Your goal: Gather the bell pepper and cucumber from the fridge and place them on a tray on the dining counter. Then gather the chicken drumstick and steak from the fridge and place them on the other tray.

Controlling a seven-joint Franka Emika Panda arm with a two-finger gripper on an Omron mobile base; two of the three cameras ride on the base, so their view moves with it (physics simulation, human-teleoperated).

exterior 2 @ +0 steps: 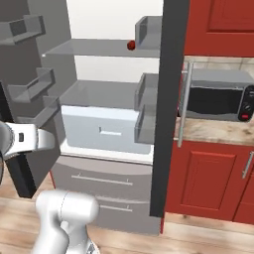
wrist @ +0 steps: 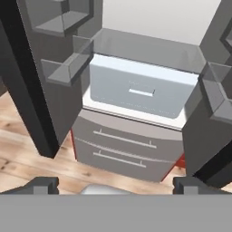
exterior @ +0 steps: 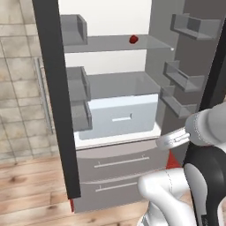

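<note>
Fridge (exterior: 110, 79) doors are standing open in the left base view, and the bell pepper (exterior: 133, 39) is sitting on the upper glass shelf (exterior: 110, 43), toward its right end. A pale drawer (exterior: 121, 115) is lying shut below it, with the arm (exterior: 198, 132) rising at lower right.

Right base view is showing the pepper (exterior 2: 131, 45) on the same shelf, beside a door bin (exterior 2: 148, 30); a microwave (exterior 2: 218, 101) is resting on the tabletop (exterior 2: 218, 131) to the right.

Hand view is looking at the drawer (wrist: 142, 90) and the grey drawers beneath, with the fingers (wrist: 43, 185) standing wide apart, holding nothing, well short of the fridge.
</note>
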